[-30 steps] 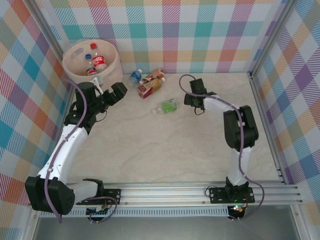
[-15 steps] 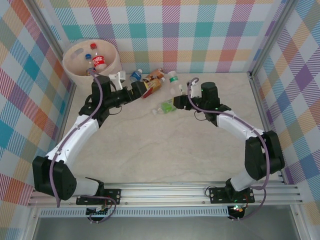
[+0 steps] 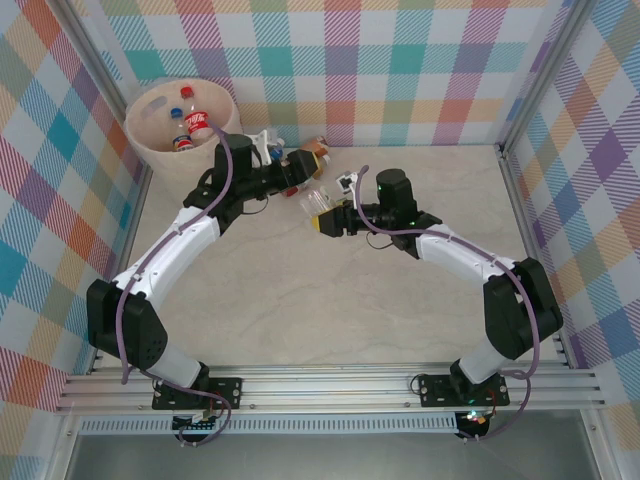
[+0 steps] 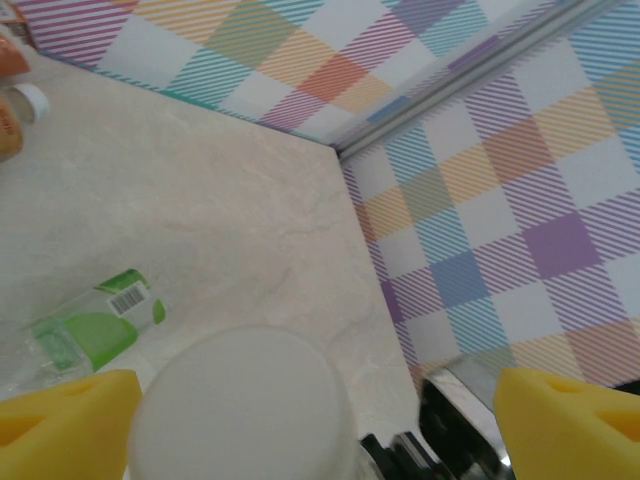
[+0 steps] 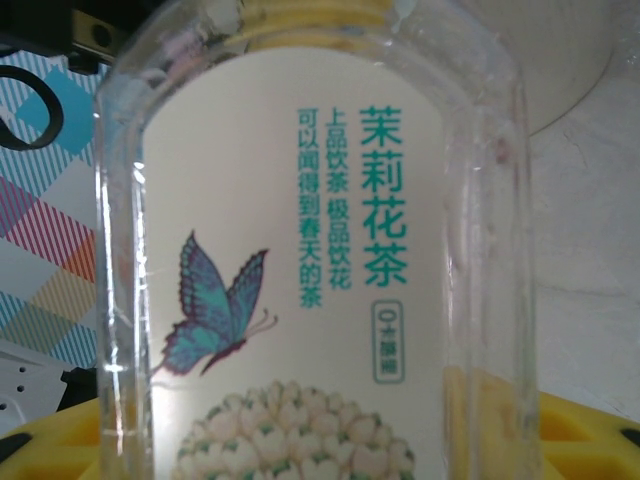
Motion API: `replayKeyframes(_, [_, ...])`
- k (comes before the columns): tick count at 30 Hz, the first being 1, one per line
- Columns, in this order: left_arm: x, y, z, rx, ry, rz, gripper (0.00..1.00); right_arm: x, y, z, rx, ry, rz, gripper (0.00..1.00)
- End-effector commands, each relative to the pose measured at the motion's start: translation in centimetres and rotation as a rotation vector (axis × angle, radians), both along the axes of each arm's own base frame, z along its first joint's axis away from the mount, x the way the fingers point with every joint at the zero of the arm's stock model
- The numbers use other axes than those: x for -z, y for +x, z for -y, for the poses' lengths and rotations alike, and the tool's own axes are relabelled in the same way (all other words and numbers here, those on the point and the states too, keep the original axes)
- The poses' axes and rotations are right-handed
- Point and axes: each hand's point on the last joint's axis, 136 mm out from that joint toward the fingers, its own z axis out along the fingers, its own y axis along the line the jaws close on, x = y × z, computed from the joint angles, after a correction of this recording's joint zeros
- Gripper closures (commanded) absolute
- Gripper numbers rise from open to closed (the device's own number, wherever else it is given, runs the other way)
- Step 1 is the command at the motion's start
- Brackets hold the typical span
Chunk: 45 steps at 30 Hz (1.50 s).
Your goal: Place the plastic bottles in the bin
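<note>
My right gripper [image 3: 328, 215] [image 5: 320, 440] is shut on a clear plastic bottle [image 3: 318, 203] [image 5: 300, 250] with a white butterfly-and-flower label, held above the table's middle. My left gripper [image 3: 303, 180] [image 4: 315, 430] is open. A white round bottle end [image 4: 245, 400] sits between its yellow fingertips [image 4: 65, 420], close to the left one and apart from the right one. A green-labelled bottle [image 4: 90, 325] lies on the table beneath. Orange-labelled bottles [image 3: 312, 152] lie near the back wall. The pale bin [image 3: 150, 140] stands at the back left with several bottles [image 3: 198, 122] inside.
Chequered walls [image 3: 400, 70] close the table on three sides, with a metal post at the right corner [image 3: 505, 160]. The two arms meet near the table's middle back. Bare marbled tabletop [image 3: 320, 310] stretches toward the near rail.
My left arm swung from the bin toward the middle. My right gripper lifted the white-labelled bottle and carried it left to meet it. The left jaws have narrowed a little.
</note>
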Motion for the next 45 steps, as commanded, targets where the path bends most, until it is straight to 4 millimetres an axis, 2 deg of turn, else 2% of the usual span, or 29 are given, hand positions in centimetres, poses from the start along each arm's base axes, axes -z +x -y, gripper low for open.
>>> replayKeyframes(1, [-0.2, 0.3, 0.0, -0.036, 0.017, -0.005, 0.13, -2.5, 0.2, -0.9, -0.041, 0.053, 0.085, 0.57])
replayKeyframes(5, [-0.1, 0.4, 0.0, -0.037, 0.013, -0.008, 0.33, -3.1, -0.3, -1.4, -0.08, 0.073, 0.101, 0.57])
replayKeyframes(13, [-0.7, 0.5, 0.6, -0.019, -0.029, 0.007, 0.51, -2.9, -0.7, -1.9, -0.122, 0.09, 0.082, 0.51])
replayKeyframes(19, [-2.3, 1.1, -0.5, -0.05, -0.055, 0.051, 0.58, -3.0, -1.0, -1.4, -0.119, 0.063, 0.09, 0.36])
replayKeyframes(22, [-3.6, 1.7, -1.6, -0.075, -0.05, 0.083, 0.59, -3.0, -0.7, -0.9, -0.083, 0.047, 0.106, 0.2])
replayKeyframes(25, [-5.0, 2.4, -3.2, -0.128, -0.026, 0.118, 0.59, -3.0, -0.6, -0.3, -0.043, 0.019, 0.131, 0.11])
replayKeyframes(27, [-6.1, 3.0, -4.6, -0.169, 0.007, 0.15, 0.59, -3.2, -0.5, 0.3, -0.013, 0.0, 0.151, 0.0])
replayKeyframes(31, [-9.3, 3.8, -8.2, -0.285, 0.093, 0.228, 0.6, -3.6, 0.4, 2.1, 0.118, -0.053, 0.21, 0.0])
replayKeyframes(35, [-13.5, 3.7, -13.4, -0.49, 0.223, 0.361, 0.59, -2.9, 2.4, 5.1, 0.336, -0.15, 0.252, 0.0])
replayKeyframes(38, [-16.1, 3.5, -16.4, -0.613, 0.283, 0.442, 0.58, -2.2, 3.3, 6.9, 0.441, -0.212, 0.25, 0.0])
replayKeyframes(45, [-20.8, 3.3, -22.3, -0.874, 0.405, 0.61, 0.57, -1.2, 3.9, 7.9, 0.508, -0.256, 0.208, 0.0])
